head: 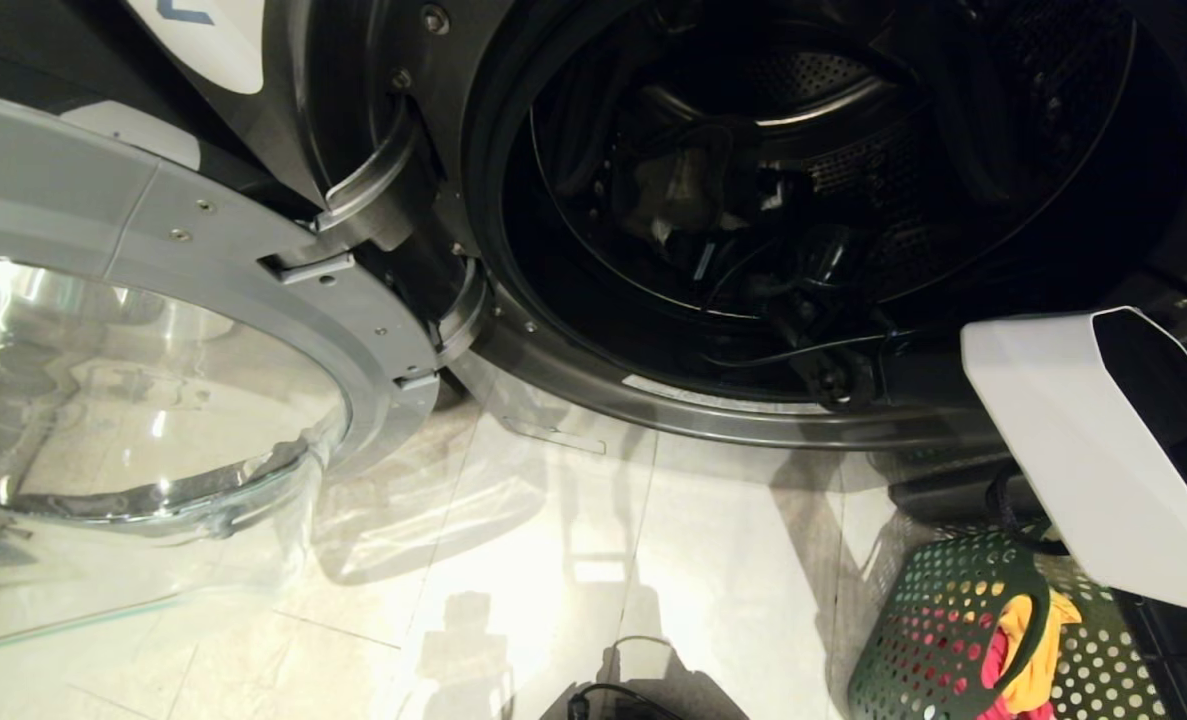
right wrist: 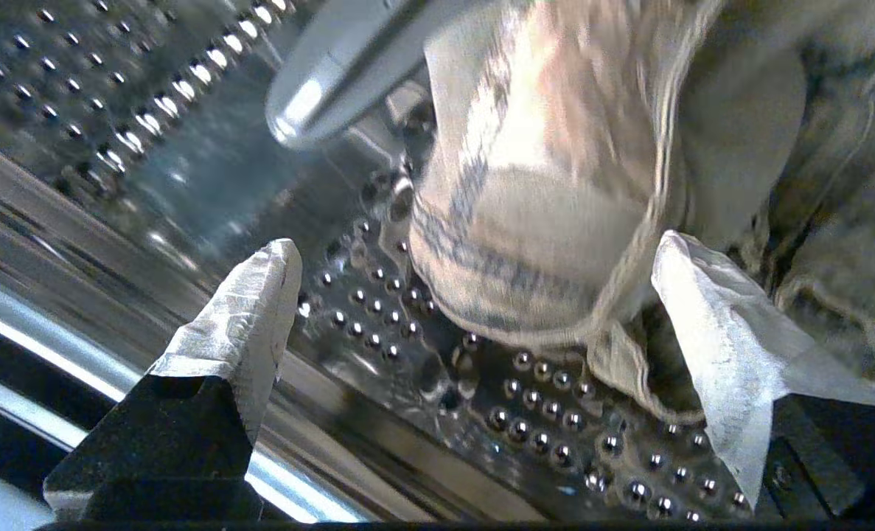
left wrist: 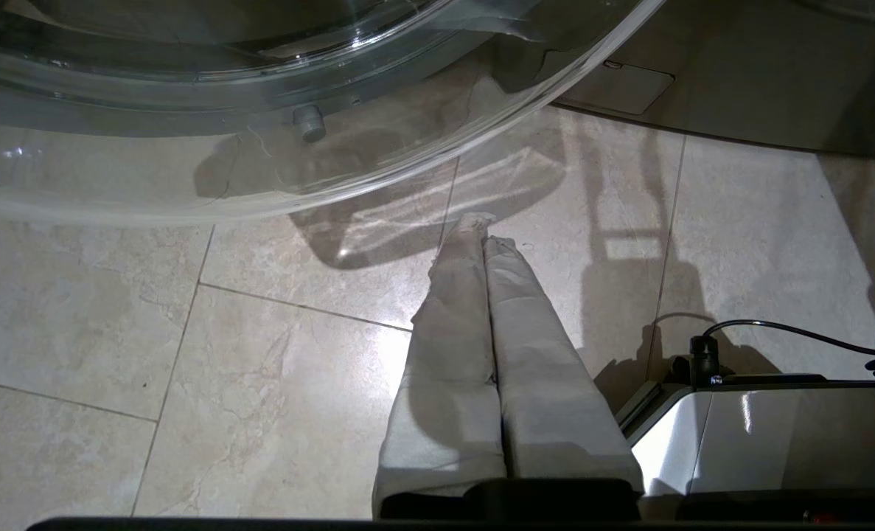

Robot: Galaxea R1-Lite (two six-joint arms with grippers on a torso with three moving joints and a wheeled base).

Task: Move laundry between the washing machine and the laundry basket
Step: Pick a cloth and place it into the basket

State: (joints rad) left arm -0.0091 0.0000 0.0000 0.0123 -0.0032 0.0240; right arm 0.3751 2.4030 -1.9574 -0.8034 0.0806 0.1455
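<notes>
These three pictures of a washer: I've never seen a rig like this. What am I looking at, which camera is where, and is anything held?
A two-armed robot on wheels is unloading a washing machine. The head view looks down at its open drum, with the glass door swung out to the robot's left and a green laundry basket on the floor at its right, holding yellow and red clothes. The right wrist view is from inside the drum: the right gripper has its jaws wide open around a beige cloth bag but has not closed, so nothing is held. The left wrist view shows the left gripper shut and empty, hanging over the tiled floor.
</notes>
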